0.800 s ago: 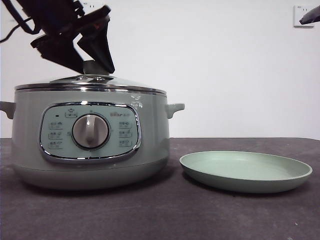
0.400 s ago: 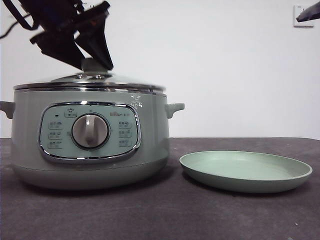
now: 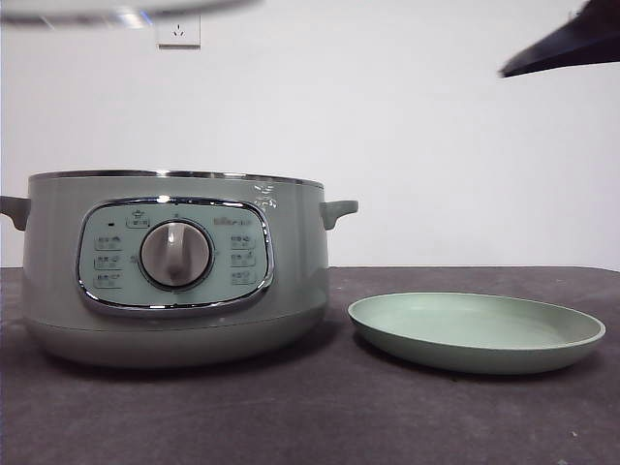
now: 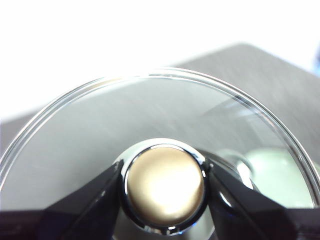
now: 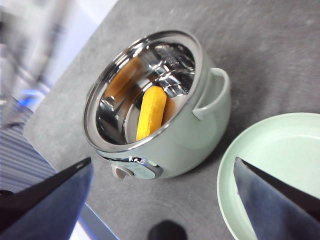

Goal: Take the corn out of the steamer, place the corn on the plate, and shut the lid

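Observation:
The sage-green steamer (image 3: 174,266) stands open at the left of the table. In the right wrist view the steamer (image 5: 170,135) shows its shiny inside with the yellow-orange corn (image 5: 151,113) lying in it. My left gripper (image 4: 165,185) is shut on the round knob (image 4: 165,186) of the glass lid (image 4: 100,125) and holds it high; in the front view only the lid's rim (image 3: 126,12) shows at the top left. The pale green plate (image 3: 477,331) lies bare to the steamer's right. My right gripper (image 5: 160,190) is open, high above the steamer and plate (image 5: 280,165); its dark tip (image 3: 567,46) shows at the top right.
A white wall with a socket (image 3: 178,31) stands behind the dark grey table (image 3: 320,417). The table's edge (image 5: 65,85) runs past the steamer in the right wrist view.
My left gripper has lifted the lid off the steamer and up to the top of the front view. The right arm's tip has come further into view at the top right.

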You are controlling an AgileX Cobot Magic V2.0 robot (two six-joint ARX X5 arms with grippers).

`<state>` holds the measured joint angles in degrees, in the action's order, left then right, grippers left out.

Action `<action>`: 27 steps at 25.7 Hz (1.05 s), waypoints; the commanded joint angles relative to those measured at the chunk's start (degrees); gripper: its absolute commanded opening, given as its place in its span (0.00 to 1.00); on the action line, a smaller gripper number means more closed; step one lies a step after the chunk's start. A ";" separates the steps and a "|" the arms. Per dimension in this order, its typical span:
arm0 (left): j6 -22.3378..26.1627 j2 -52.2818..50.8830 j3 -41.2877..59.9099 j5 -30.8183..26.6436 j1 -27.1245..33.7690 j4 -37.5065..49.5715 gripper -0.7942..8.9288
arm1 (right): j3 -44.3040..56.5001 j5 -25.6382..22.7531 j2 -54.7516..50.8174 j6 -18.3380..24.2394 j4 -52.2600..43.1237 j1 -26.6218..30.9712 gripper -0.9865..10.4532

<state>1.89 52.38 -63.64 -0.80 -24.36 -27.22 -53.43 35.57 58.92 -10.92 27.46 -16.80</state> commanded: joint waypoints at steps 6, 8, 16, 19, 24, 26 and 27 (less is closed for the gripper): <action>-0.09 -15.61 -0.59 -11.47 -0.02 -7.78 0.07 | -14.03 -8.72 16.22 2.34 1.20 -13.09 0.50; -0.09 -18.29 -0.59 -13.70 -0.02 -9.90 0.07 | -18.36 -10.73 20.52 3.56 2.29 -16.20 0.50; -0.17 -25.40 -0.59 -18.86 -0.02 -15.56 0.07 | -46.60 -25.97 45.00 9.62 18.91 -27.65 0.49; -0.31 -25.42 -0.59 -18.60 -0.02 -16.70 0.07 | -56.15 -31.93 54.66 11.91 24.06 -30.69 0.47; -0.37 -25.42 -0.59 -18.64 -0.02 -17.66 0.07 | -60.30 -34.84 65.24 13.00 24.33 -32.39 0.47; -0.35 -25.42 -0.59 -18.62 -0.02 -17.66 0.07 | -60.30 -34.40 68.06 13.03 24.06 -32.39 0.46; -0.37 -25.42 -0.59 -18.62 -0.02 -17.70 0.07 | -60.30 -34.40 69.07 13.00 23.98 -32.39 0.46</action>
<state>1.87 27.57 -63.66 -19.31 -24.34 -47.57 -113.56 1.08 127.42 1.48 51.68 -49.15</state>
